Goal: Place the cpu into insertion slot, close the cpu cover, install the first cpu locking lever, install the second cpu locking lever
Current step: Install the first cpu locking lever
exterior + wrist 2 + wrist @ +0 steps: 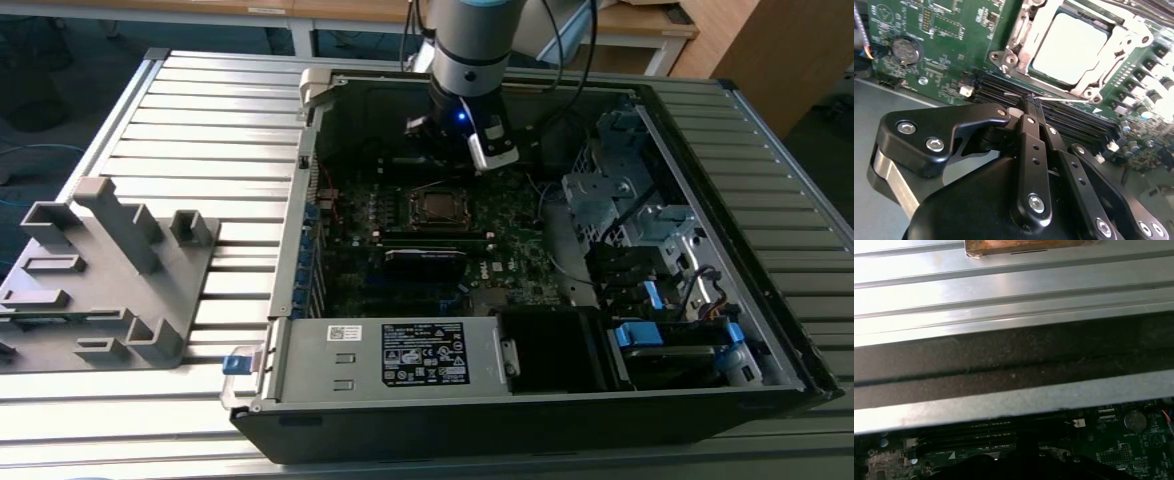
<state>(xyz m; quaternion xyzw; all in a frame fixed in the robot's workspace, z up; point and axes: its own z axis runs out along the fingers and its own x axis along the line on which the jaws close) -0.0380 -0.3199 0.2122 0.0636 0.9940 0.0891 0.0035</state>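
The cpu (pixel 1071 40) lies flat in the insertion slot (pixel 437 207) on the green motherboard. The silvery cpu cover (pixel 1116 42) is down around it, and the chip's pale top shows through its window. A thin silvery locking lever (pixel 1064 99) runs along the socket's edge next to the memory slots. My black gripper (pixel 1030 100) is shut, and its tips meet right at this lever. They do not clamp it. In the exterior view the gripper (pixel 483 152) hangs inside the open computer case, just behind the socket.
Long black memory slots (pixel 1079 120) and a coin battery (pixel 905 49) lie close to the fingers. A grey power supply box (pixel 400 355), drive cages with blue tabs (pixel 667 330) and the case walls (pixel 300 200) hem the board in. A grey plastic fixture (pixel 114 270) stands on the slatted table.
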